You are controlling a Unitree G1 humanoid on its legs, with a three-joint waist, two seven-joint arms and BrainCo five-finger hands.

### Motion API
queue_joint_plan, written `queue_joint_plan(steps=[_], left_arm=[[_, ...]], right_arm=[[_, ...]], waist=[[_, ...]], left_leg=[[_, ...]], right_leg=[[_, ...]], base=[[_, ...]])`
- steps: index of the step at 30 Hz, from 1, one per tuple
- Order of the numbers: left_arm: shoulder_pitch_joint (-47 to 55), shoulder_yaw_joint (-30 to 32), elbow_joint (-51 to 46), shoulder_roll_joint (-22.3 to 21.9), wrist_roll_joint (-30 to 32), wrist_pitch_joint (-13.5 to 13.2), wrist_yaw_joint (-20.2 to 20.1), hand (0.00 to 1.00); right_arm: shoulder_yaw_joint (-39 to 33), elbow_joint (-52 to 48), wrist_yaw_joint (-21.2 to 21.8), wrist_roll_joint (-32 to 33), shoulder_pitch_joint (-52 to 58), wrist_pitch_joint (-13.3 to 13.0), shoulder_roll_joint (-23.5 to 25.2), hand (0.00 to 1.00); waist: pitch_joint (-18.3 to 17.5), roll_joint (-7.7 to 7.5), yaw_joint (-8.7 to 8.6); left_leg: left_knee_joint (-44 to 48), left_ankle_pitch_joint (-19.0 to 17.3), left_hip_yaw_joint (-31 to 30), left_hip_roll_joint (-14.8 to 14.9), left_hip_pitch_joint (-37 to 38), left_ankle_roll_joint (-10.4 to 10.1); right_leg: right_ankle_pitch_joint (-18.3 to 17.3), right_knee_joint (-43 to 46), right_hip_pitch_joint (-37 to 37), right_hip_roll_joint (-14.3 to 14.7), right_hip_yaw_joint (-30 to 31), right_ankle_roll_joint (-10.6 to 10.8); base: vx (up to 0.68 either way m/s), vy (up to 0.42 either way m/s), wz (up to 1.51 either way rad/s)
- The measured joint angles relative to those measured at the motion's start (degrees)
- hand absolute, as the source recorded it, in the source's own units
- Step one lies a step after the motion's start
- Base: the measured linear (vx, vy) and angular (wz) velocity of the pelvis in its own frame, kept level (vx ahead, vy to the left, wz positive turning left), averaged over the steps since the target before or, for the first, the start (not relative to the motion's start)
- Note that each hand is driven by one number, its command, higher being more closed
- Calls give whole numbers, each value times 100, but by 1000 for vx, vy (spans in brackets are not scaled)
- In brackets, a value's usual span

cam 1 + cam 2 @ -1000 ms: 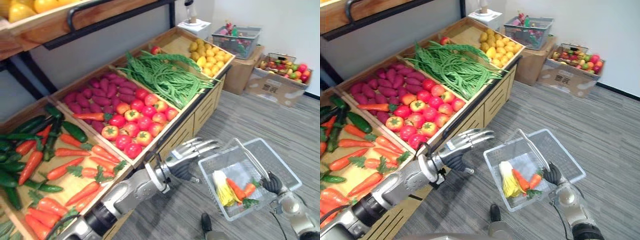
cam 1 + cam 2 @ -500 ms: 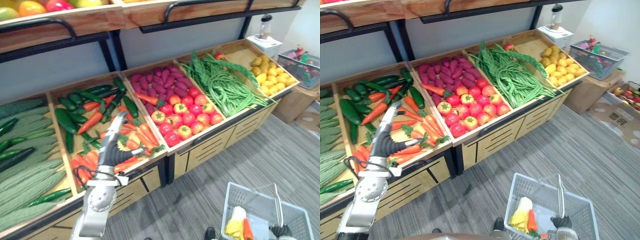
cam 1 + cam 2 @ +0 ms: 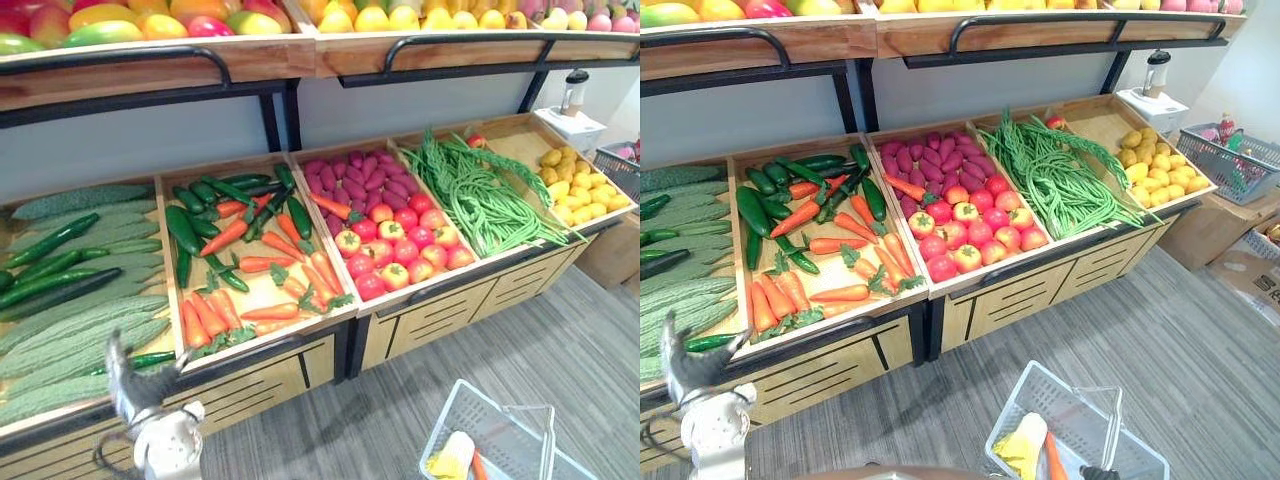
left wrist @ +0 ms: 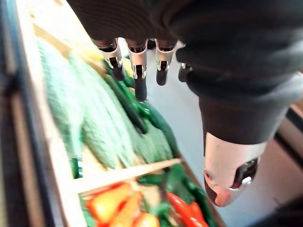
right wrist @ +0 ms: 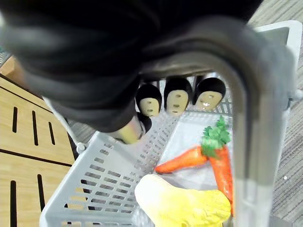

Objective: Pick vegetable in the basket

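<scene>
Bumpy green ridged gourds [image 3: 75, 335]: lying in the leftmost wooden crate [image 3: 50, 422], just beside the left hand [image 3: 140, 378], whose fingers are straight and empty. Probably firm, light and easy to grip along the ridges; take hold at mid-length. Grey slotted plastic basket [image 3: 1008, 415]: its handle [image 5: 246, 142] is clasped in the curled fingers of the right hand [image 5: 175, 99]; it holds smooth orange carrots [image 5: 208, 158].
</scene>
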Motion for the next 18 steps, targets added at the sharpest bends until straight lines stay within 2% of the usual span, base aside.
queue_joint_plan(steps=[4,9,13,18], left_arm=[[-44,251,1521,16,-69,114,128,0],[-124,395,3500,7,-630,233,92,0],[-105,449,4680,40,-663,390,-296,0],[-114,211,5045,230,-368,504,-836,0]], right_arm=[[5,-196,-134,3,69,5,235,100],[5,-228,-184,1,62,-3,350,100],[-1,-106,-211,-7,-34,-11,323,100],[40,52,-188,-23,-219,-11,286,100]], waist=[[-20,-12,25],[-63,-55,21],[-68,-50,5],[-81,-20,-16]], left_leg=[[0,-8,-12,-4,41,-6],[-1,-32,-42,-35,27,-11],[0,-64,-70,-61,13,-32],[6,-91,-50,-62,32,-55]], right_leg=[[-9,-37,86,2,-63,2],[-40,-75,93,8,-72,4],[-34,-128,106,8,-71,-11],[-42,-123,97,18,-17,-10]], base=[[-7,-13,5],[-1,-3,1],[8,-5,0],[22,-18,-3]])
